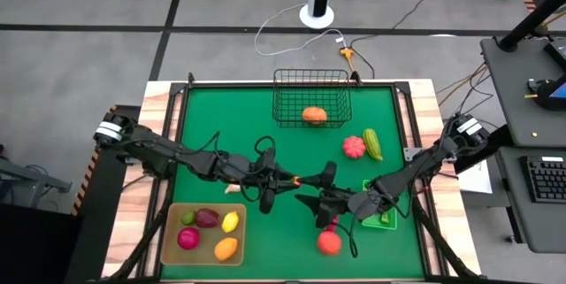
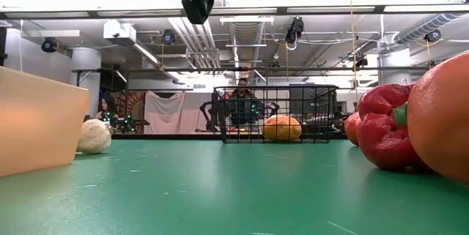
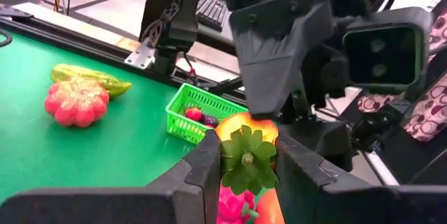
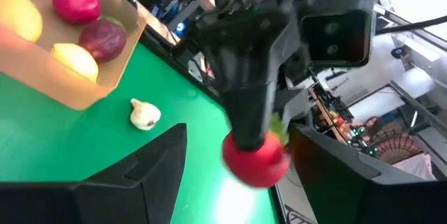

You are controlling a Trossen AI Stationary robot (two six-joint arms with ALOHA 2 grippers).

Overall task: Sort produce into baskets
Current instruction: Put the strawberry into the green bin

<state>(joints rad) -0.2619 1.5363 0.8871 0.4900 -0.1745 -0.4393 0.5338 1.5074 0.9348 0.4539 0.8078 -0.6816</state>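
Note:
My left gripper (image 1: 290,180) is at the table's middle, shut on a small red piece of produce with a green leafy top (image 3: 244,160), held above the table. My right gripper (image 1: 317,188) faces it, open. Its fingers stand on either side of the red piece (image 4: 255,160) without touching it. The black wire basket (image 1: 311,98) at the far edge holds an orange piece (image 1: 314,114). The tan tray (image 1: 172,253) at the near left holds several pieces. The green bin (image 1: 387,218) lies under my right arm, with small pieces in it (image 3: 199,114). My left gripper pinches the red piece by its two sides (image 3: 225,155) between its two fingers. The fingers lie level and point toward the table's right. The leafy top faces back toward the wrist, and the round red body (image 4: 255,161) sticks out past the fingertips, clear of the table.
A pink-red ribbed piece (image 1: 354,147) and a green one (image 1: 372,143) lie right of the basket. An orange fruit (image 1: 329,243) and a red pepper (image 2: 385,129) lie near the front edge. A white garlic (image 4: 144,114) lies near the tray.

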